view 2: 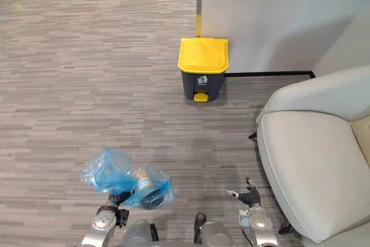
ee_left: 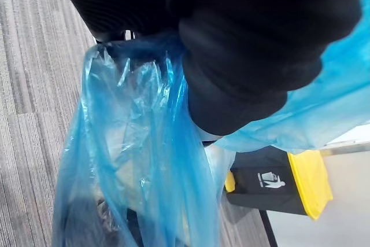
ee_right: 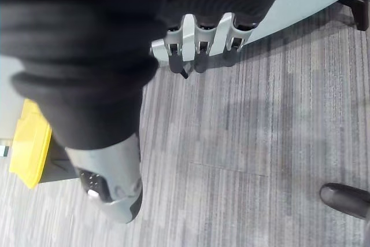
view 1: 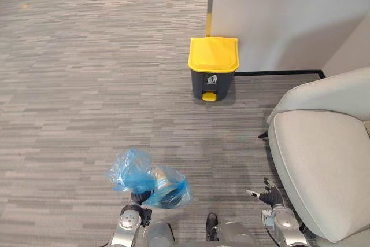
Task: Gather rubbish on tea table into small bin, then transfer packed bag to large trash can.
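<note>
Our left hand (view 1: pixel 137 198) sits low at the left with the blue rubbish bag (view 1: pixel 144 177) bunched against it. In the left wrist view the plastic gathers into a neck right at the hand's dark cover, but the cover and the bag hide the grasp itself, so we cannot tell how it is closed on the plastic. The bag is off the carpet (view 1: pixel 87 85) and looks packed, with pale rubbish showing through. It lies crosswise in front of the hand, its long axis running from a crumpled tail at the left to the fuller end at the right. Ahead and somewhat to the right stands the large trash can (view 1: pixel 213 76), a dark body with a yellow lid, backed against the wall (view 1: pixel 277 15). Its lid is down and its yellow pedal faces us, and it is still well apart from the bag. That is the relation the coming move turns on, we judge: the can lies forward and rightward of the carrying hand, roughly between the lines of our two arms. Further right, our right hand (view 1: pixel 267 195) hangs with its fingers (ee_right: pixel 199 44) loosely spread and nothing in it, so it could serve for the lid. Just beside it, at the far right, is the pale armchair (view 1: pixel 324 160).
</note>
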